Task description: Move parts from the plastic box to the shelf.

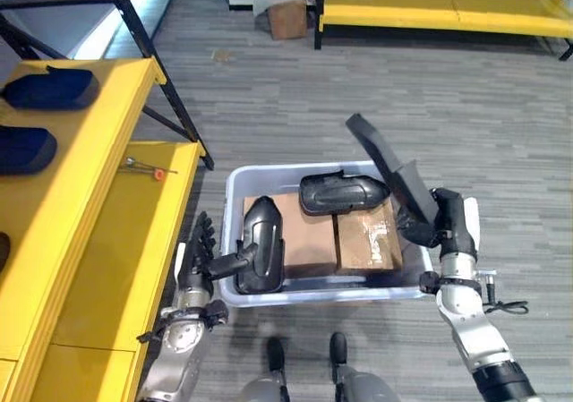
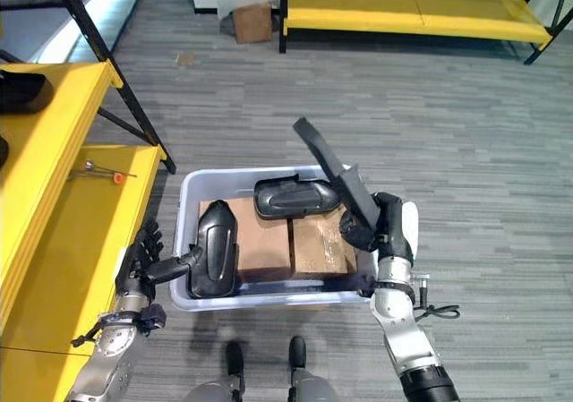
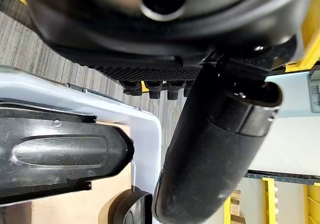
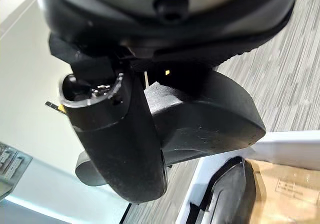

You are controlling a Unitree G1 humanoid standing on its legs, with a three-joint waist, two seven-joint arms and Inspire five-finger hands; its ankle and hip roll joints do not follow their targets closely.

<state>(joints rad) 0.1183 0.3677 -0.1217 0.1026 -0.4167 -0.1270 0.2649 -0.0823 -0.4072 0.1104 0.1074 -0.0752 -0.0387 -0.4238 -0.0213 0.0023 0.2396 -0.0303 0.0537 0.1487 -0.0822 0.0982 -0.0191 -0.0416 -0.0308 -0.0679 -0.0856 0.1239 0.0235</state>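
Shelf [image 1: 98,241]: on your far left you see yellow boards in tiers, the lowest running down beside the box.
Parts on the shelf [image 1: 49,89]: two black hard shells lie on the upper board, one behind the other, apart.
Small tool [image 1: 143,167]: a thin metal piece with an orange tip lies on the lower board, near its far end.
Left hand [image 1: 199,257]: you find it just outside the box's left wall, fingers straight and pointing up, thumb toward the box. The thumb reaches over the wall to the nearest black part; the hand is open and does not hold it.
Plastic box [image 1: 235,187]: a pale grey tub on the grey floor, between the two hands.
Black parts in the box [image 1: 262,257]: one lies in the left near corner, along the left wall; a second [image 1: 343,192] lies across the far side.
Cardboard packets [image 1: 367,236]: two brown packets lie flat under and beside the black parts.
Right hand [image 1: 448,218]: at the box's right wall, fingers and thumb curled round the lower end of a flat black part.
Flat black part [image 1: 387,162]: held aloft, slanting up and away over the box's right far corner.
Bench [image 1: 448,4]: a yellow bench stands far behind, a brown carton [image 1: 288,19] at its left.
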